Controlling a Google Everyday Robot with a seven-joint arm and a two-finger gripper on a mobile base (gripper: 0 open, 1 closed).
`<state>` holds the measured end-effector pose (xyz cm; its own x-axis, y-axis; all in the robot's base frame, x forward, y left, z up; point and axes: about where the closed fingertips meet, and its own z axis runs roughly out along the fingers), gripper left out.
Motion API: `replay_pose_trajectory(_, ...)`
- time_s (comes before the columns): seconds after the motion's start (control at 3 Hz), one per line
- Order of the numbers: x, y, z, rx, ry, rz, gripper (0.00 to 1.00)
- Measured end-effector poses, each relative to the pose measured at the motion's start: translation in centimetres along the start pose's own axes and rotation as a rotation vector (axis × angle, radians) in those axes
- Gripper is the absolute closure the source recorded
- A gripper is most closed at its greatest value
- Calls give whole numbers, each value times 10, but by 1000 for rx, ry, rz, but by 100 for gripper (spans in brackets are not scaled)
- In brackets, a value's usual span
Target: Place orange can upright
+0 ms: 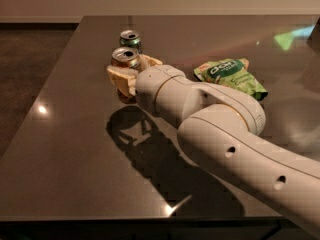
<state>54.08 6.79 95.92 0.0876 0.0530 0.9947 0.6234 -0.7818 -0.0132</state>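
Note:
The orange can (pixel 125 59) is held upright above the dark table (pixel 65 134), left of centre, with its silver top showing. My gripper (pixel 131 73) is around the can, one tan finger (pixel 120 77) in front of it and one behind. The white arm (pixel 210 119) reaches in from the lower right and hides the can's lower body.
A green can (pixel 130 38) stands upright just behind the orange can. A green snack bag (pixel 230 75) lies to the right. The table's left edge runs close to the left of the cans, its front edge along the bottom.

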Motion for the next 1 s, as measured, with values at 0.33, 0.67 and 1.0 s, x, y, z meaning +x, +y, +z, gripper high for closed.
replay_pose_trajectory(0.33, -16, 8, -9, -19, -15, -29, 100)
replay_pose_trajectory(0.67, -24, 14, -14, -31, -25, -31, 100)
replay_pose_trajectory(1.0, -33, 22, -19, -48, -26, -7, 82)
